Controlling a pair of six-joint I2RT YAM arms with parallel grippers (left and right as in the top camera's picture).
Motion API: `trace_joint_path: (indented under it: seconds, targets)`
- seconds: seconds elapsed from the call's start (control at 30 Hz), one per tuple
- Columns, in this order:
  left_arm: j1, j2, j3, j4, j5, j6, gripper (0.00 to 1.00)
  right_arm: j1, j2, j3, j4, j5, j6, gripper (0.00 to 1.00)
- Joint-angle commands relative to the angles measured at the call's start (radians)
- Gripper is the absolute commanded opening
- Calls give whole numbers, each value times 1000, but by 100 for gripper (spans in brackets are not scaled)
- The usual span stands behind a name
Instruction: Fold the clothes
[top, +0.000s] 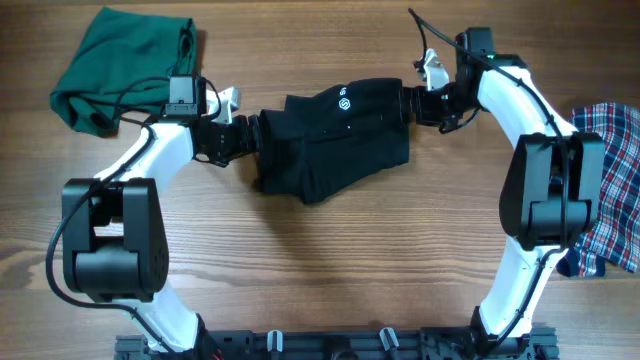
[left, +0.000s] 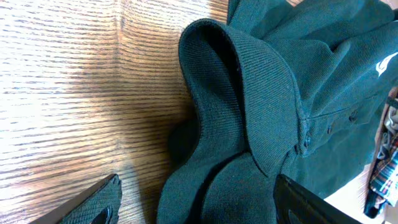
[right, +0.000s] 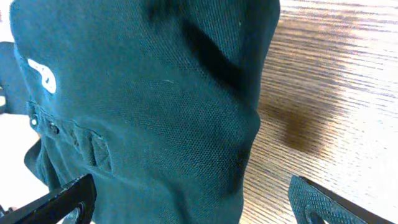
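Observation:
A dark polo shirt (top: 340, 140) with a small white logo lies bunched in the middle of the wooden table (top: 320, 260). My left gripper (top: 250, 135) is at its left edge, my right gripper (top: 408, 103) at its upper right edge. In the left wrist view the jaws (left: 199, 208) are open wide, with the shirt's ribbed collar (left: 249, 93) lying between the fingers. In the right wrist view the jaws (right: 193, 208) are also open wide around the shirt's fabric (right: 155, 112), with the button placket at the left. Neither pair of fingers is closed on the cloth.
A crumpled green garment (top: 120, 65) lies at the back left of the table. A red, white and blue plaid garment (top: 610, 190) lies at the right edge, beside the right arm's base.

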Motion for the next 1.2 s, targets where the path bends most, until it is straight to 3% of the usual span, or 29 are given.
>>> trace_joint_path:
  seconds: [0.0, 0.87, 1.17]
  targets:
    - [-16, 37, 5, 4, 20, 20, 78, 5, 10, -15, 10, -32, 5, 100]
    - [-64, 159, 5, 109, 66, -13, 80, 21, 11, -106, 118, -167, 39, 100]
    - [-88, 225, 5, 119, 80, -18, 81, 122, 12, -106, 146, -155, 68, 100]
